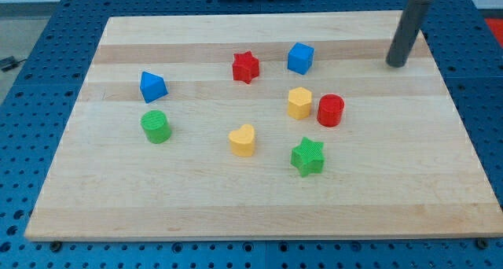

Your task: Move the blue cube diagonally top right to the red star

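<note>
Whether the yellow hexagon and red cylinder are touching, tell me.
Apart. The camera view shows a thin strip of bare board between the yellow hexagon and the red cylinder.

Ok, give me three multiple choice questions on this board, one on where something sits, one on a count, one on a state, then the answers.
1. Where is the blue cube relative to the red star?
A. to the view's right
B. to the view's left
C. far below

2. How many yellow blocks are on the wooden board?
A. one
B. two
C. three

3. Is my tip touching a block?
A. touching the blue cube
B. touching the red cylinder
C. touching none

Answers: 1 A, the cube sits right of the star, slightly higher. 2 B, a yellow hexagonal block and a yellow heart-like block. 3 C, bare board separates the tip from every block.
</note>
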